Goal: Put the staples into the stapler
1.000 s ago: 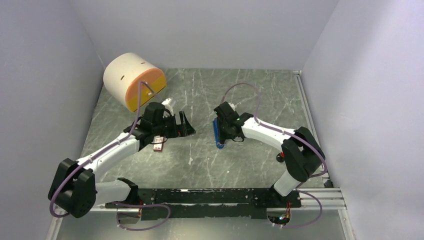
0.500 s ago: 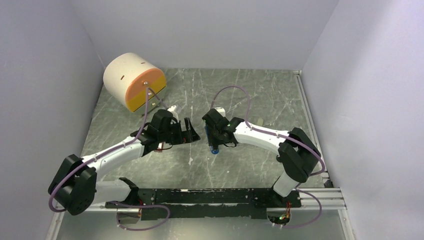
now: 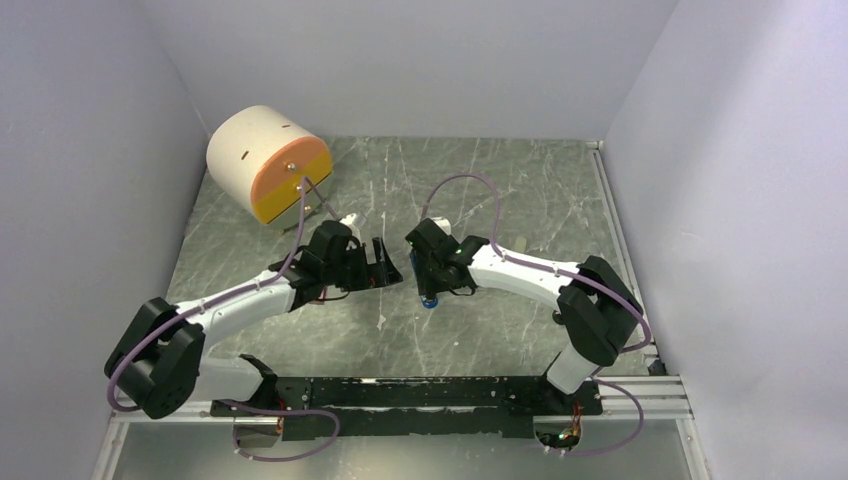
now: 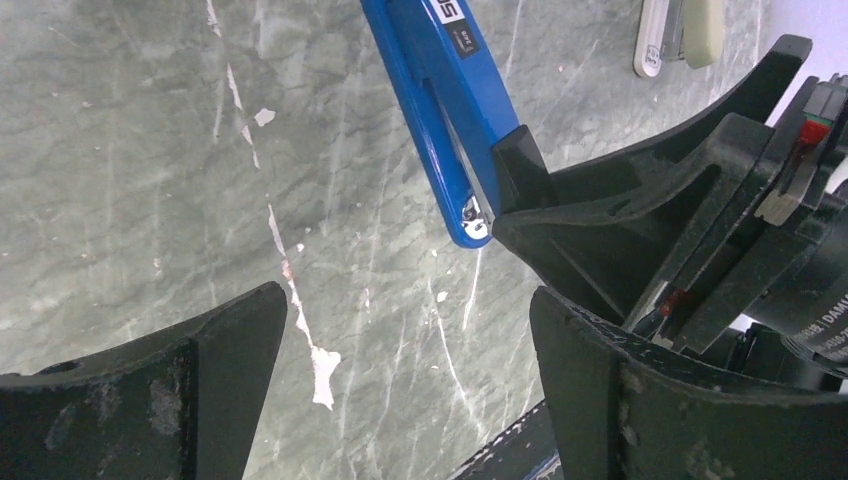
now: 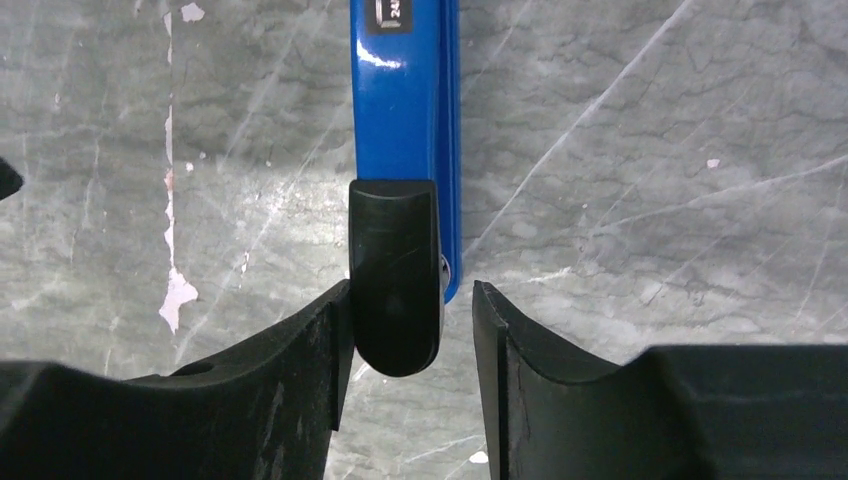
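The blue stapler lies flat on the grey marbled table, its black front end between the fingers of my right gripper. The left finger touches that black end and the right finger stands off it with a clear gap, so the jaws are open around it. From above only the stapler's blue tip shows under the right gripper. My left gripper hangs wide open over bare table just left of the stapler, with nothing between its fingers. The staples are hidden from every view.
A large cream and orange cylinder stands at the back left. A pale beige bar lies beyond the stapler in the left wrist view. Grey walls close in on three sides, and the two grippers nearly meet mid-table.
My right gripper has slid the stapler left toward the middle and widened its jaws off it. The left arm has swung right toward it, covering the small pink box.
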